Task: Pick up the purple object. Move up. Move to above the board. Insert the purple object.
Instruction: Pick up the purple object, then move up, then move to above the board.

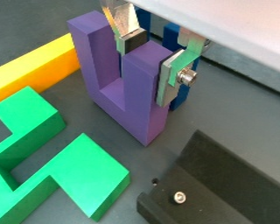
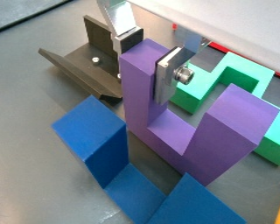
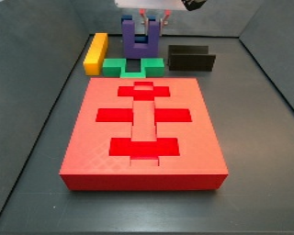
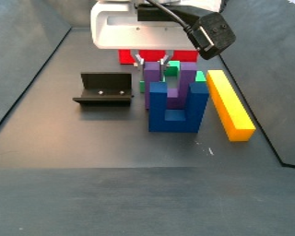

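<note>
The purple object (image 1: 119, 96) is a violet U-shaped block standing prongs up on the dark floor, beside the blue U-shaped block (image 2: 101, 144). My gripper (image 1: 149, 70) is down over one of its prongs, a finger plate on each side and both against it. It also shows in the other wrist view (image 2: 146, 63). In both side views the gripper (image 3: 141, 27) (image 4: 162, 63) sits on top of the purple object (image 3: 140, 41) (image 4: 175, 95). The board (image 3: 100, 138) is a large salmon-red slab with red recessed slots, apart from the gripper.
A green stepped block (image 1: 38, 157) (image 3: 133, 66) lies between the purple object and the board. A yellow bar (image 1: 31, 70) (image 3: 96, 52) lies to one side. The fixture (image 2: 90, 61) (image 3: 191, 59) stands on the other side.
</note>
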